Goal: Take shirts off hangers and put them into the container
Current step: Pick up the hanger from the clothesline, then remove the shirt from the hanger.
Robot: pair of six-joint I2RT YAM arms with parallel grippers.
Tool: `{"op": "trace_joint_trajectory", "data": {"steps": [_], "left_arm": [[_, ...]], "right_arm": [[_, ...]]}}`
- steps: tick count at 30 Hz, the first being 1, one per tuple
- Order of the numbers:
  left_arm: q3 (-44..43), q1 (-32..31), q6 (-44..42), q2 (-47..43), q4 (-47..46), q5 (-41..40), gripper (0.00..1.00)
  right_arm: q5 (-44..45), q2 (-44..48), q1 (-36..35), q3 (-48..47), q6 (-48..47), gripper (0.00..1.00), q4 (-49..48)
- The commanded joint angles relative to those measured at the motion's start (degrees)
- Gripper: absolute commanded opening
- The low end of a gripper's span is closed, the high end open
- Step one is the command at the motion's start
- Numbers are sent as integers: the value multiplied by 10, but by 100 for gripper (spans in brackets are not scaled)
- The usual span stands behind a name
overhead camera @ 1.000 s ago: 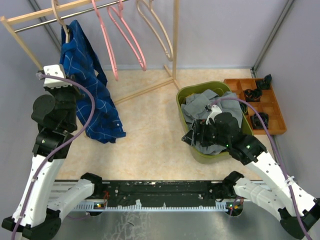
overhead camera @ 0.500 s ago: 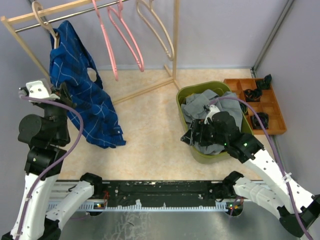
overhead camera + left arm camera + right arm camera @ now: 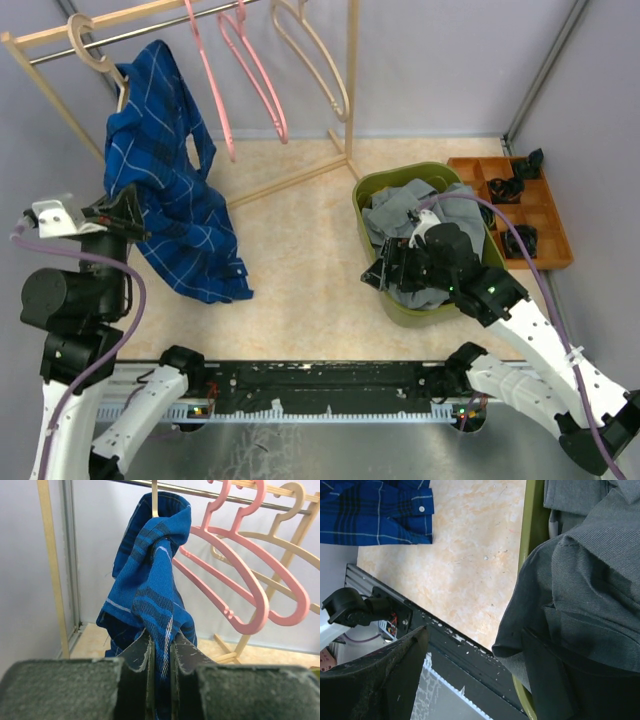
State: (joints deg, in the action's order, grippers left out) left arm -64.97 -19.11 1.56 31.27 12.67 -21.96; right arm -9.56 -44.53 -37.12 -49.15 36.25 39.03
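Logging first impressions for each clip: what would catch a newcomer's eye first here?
The blue shirt stands out at far left, hanging from a pale hanger with its cloth pinched in the shut left gripper. On the right, the olive container holds a crumpled grey shirt, and the open right gripper is at its near edge. Bare pink hangers hang at the back.

The left arm point(image 3: 72, 300) is rising along the left edge of the overhead view, its wrist bending towards the upper right. The left gripper point(image 3: 160, 652) is pinching the blue shirt point(image 3: 155, 580), fingers point(image 3: 141, 655) nearly meeting. The right arm point(image 3: 520, 320) is reaching from the lower right towards centre frame. The right gripper point(image 3: 385, 272) is standing wide open, though its far finger is probably the dark shape at the lower right of the wrist view.
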Motion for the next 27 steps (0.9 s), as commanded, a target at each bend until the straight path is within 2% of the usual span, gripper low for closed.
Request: {"op": "trace_joint_trajectory", "data": {"steps": [1,7,12,16,22,27], "left_arm": [[26,3,47,-27,-14,46,0],[66,3,103,-53,44,77,0],[90,3,225,-40,169,40,0],[111,3,298,-18,247,81,0],[186,2,341,23,221,243,0],[245,1,339,1,206,285,0]], "right_arm": [[-12,4,-4,-3,1,75,-22],[-18,8,-4,3,4,75,-32],[-21,8,-4,5,12,75,-35],[-41,7,-5,5,8,75,-50],[-36,-1,-27,9,31,75,-113],[43,-39,-111,0,44,75,-171]]}}
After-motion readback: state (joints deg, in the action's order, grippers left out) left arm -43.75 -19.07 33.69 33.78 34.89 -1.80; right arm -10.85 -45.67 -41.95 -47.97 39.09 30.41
